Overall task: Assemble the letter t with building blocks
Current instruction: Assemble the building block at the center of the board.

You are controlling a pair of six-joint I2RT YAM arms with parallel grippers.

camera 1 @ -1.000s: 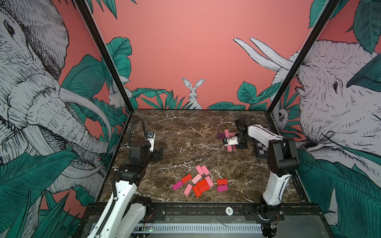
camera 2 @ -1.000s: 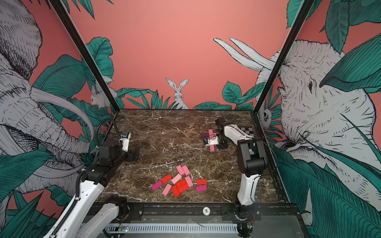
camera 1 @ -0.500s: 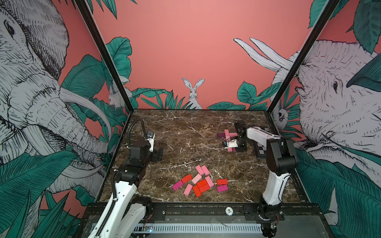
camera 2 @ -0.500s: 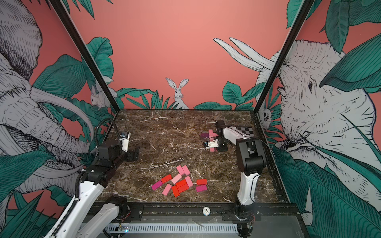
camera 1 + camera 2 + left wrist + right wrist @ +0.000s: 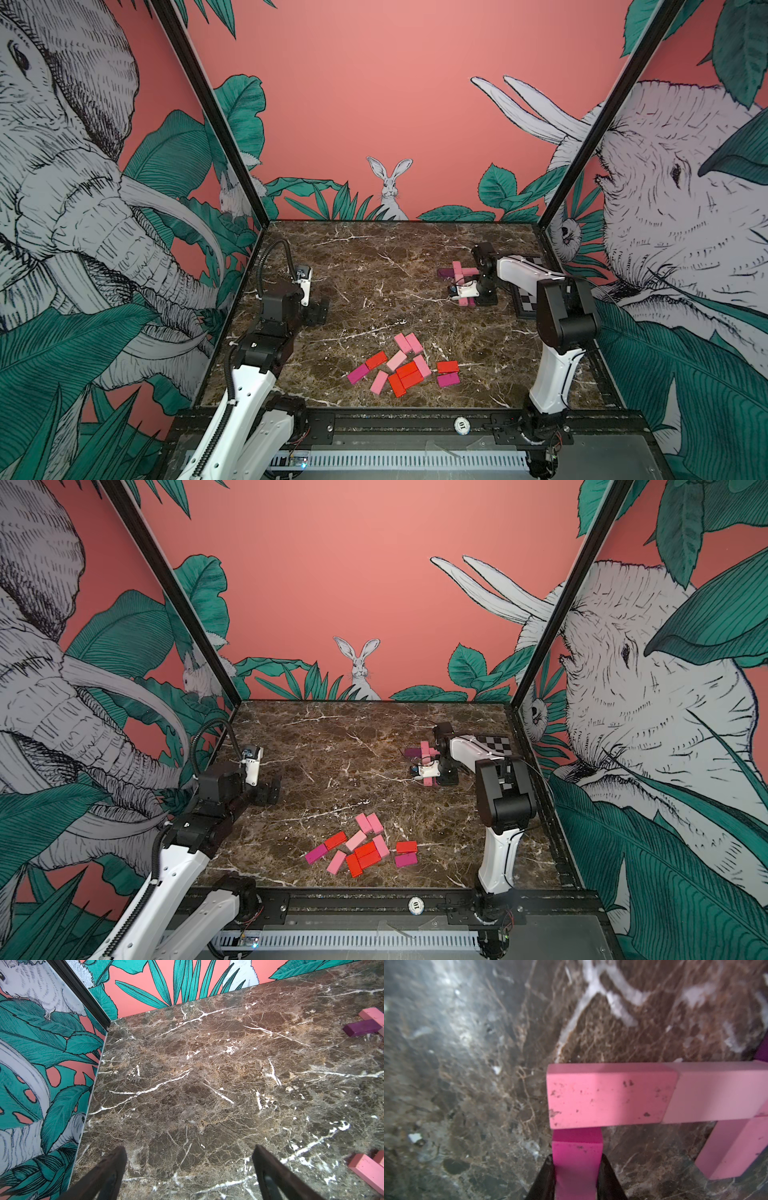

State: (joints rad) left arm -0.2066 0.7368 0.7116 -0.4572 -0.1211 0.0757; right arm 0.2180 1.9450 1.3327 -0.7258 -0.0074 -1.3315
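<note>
Little has moved in the last second. My right arm has only crept a shade toward the half-built letter, and my right jaws stay clamped on the small flat magenta block (image 5: 577, 1176). Its far end seems to meet the side of the pink rectangular block (image 5: 610, 1095) at the stem's foot, on the brown marble surface (image 5: 374, 257). I judge the placing nearly done, with letting go next. My left jaws hang wide, well apart from the loose pile of red and pink blocks (image 5: 405, 368).

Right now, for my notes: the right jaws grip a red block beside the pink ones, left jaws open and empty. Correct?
Not red: the right wrist view shows the right jaws shut on a magenta block. The rest holds.
</note>
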